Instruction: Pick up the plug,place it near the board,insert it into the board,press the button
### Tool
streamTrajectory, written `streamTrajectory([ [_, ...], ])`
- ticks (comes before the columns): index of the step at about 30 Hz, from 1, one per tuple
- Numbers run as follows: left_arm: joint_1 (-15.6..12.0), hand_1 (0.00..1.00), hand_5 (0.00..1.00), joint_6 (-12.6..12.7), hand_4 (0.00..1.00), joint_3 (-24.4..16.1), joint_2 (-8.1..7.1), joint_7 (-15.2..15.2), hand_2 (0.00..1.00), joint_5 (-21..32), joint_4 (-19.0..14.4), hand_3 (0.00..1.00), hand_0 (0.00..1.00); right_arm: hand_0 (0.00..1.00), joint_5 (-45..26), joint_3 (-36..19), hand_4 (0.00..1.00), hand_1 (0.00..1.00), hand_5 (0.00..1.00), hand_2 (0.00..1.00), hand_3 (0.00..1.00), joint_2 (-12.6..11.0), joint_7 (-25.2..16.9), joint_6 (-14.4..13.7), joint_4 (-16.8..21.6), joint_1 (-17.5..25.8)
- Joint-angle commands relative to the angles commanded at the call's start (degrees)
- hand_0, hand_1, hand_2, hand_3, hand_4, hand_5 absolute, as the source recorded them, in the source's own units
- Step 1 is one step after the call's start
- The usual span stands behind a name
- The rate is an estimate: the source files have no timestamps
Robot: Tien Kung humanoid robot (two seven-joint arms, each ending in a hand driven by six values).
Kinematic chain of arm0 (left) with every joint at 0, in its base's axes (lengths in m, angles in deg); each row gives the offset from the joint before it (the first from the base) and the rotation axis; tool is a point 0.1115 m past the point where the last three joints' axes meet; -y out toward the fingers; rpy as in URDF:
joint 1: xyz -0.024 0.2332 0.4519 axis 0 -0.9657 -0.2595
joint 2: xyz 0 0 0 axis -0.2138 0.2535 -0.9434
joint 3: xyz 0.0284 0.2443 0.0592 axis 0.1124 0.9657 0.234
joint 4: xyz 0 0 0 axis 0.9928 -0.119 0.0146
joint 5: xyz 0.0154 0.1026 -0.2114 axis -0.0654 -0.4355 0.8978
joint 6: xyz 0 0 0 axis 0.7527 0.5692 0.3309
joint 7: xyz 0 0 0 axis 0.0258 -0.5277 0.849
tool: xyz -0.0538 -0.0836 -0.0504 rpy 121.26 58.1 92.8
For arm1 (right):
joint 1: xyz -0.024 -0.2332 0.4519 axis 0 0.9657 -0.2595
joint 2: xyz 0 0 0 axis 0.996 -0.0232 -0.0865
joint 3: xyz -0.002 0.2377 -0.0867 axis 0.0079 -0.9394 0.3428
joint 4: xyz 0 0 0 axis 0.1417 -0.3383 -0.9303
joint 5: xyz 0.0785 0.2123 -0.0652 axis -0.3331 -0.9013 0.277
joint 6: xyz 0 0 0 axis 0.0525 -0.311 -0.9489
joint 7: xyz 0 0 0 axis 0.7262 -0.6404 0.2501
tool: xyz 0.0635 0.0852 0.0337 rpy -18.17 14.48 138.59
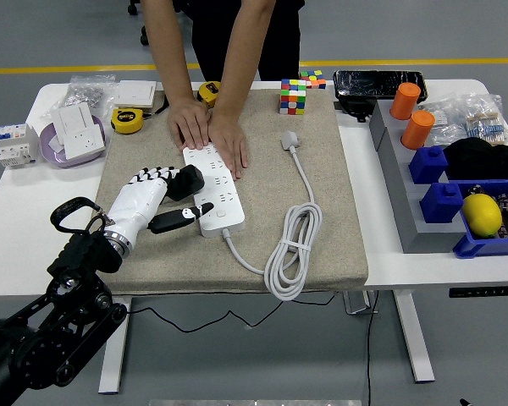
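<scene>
A white power board (213,193) lies on the beige mat (322,228). A person's two hands (212,131) press flat on its far end. A black plug (186,180) stands on the board's left side; I cannot tell how deep it sits. My left hand (157,199) is just left of the board, open, its fingers (146,177) spread beside the plug. Its dark thumb (176,220) points at the board's near left edge. The board's own white cable (293,249) lies coiled to the right, ending in a white plug (289,139).
A Rubik's cube (293,96) stands at the mat's far edge. Yellow tape measures (127,120) and white sockets (78,131) lie at the left. Grey and blue bins (444,182) with orange cups and a lemon fill the right side.
</scene>
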Motion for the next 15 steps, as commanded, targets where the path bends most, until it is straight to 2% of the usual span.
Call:
streamTrajectory([
  [15, 0.72, 0.998, 0.998, -0.39, 0.998, 1.50, 0.82, -0.24, 0.998, 0.37, 0.48, 0.926, 0.998, 0.840, -0.46, 0.35, 0.998, 0.753, 0.946, 0.764, 0.794, -0.08, -0.04, -0.06, 0.00, -0.27],
])
